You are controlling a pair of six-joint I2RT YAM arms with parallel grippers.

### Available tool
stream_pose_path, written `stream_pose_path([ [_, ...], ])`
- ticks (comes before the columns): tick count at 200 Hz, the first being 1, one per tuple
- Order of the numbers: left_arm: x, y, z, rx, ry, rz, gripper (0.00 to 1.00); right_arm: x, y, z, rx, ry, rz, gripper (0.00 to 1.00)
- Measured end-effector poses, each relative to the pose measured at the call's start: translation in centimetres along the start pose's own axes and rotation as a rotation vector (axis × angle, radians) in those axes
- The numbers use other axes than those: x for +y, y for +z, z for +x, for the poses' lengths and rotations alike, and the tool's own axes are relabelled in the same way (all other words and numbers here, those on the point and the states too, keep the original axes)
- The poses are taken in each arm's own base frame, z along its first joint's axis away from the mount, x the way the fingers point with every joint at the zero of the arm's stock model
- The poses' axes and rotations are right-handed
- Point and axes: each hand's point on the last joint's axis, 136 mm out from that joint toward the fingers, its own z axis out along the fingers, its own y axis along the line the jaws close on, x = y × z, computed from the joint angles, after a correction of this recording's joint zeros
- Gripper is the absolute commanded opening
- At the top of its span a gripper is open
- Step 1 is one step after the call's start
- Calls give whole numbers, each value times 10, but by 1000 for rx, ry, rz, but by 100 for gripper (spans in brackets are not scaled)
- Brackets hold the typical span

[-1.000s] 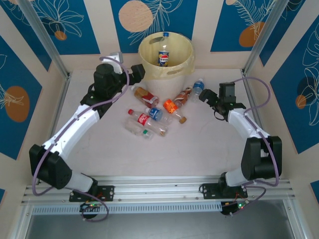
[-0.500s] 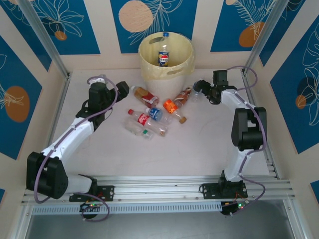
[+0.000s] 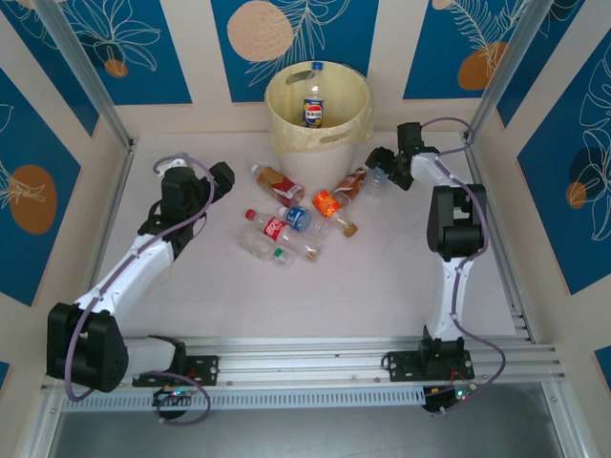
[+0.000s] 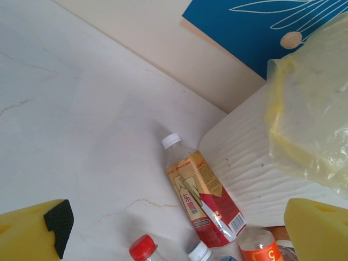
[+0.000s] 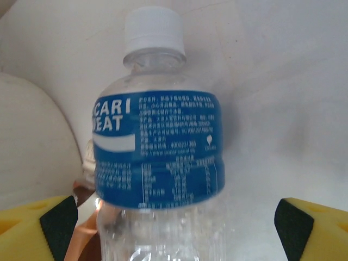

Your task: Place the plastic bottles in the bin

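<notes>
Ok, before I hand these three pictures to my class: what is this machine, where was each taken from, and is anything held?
Two robot arms, left arm and right arm, are bolted to a table. The wide picture looks down from above; the other two come from wrist cameras. Plastic bottles lie on the table; a Pepsi bottle is in the yellow bin. The right jaws stand open around a Pocari Sweat bottle, not gripping it; the left jaws are open and empty.

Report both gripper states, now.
Left gripper: open, holding nothing.
Right gripper: open, straddling the blue-labelled bottle, not clamped on it.
</notes>
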Motion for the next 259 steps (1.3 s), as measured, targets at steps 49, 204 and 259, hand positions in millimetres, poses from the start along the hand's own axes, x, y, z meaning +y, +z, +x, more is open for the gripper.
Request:
stream_pose_path([
  [49,8,-2,-3,-16,-26,-7,100,2,22,4,39,-27,77,85],
  [204,14,-27,-18,-93,-65,8,100,-32,1,31,-28,-65,106,38],
  [259,25,-22,-6,-72,-66,-15,100,-36,-32,39,-123,-44,24,34],
])
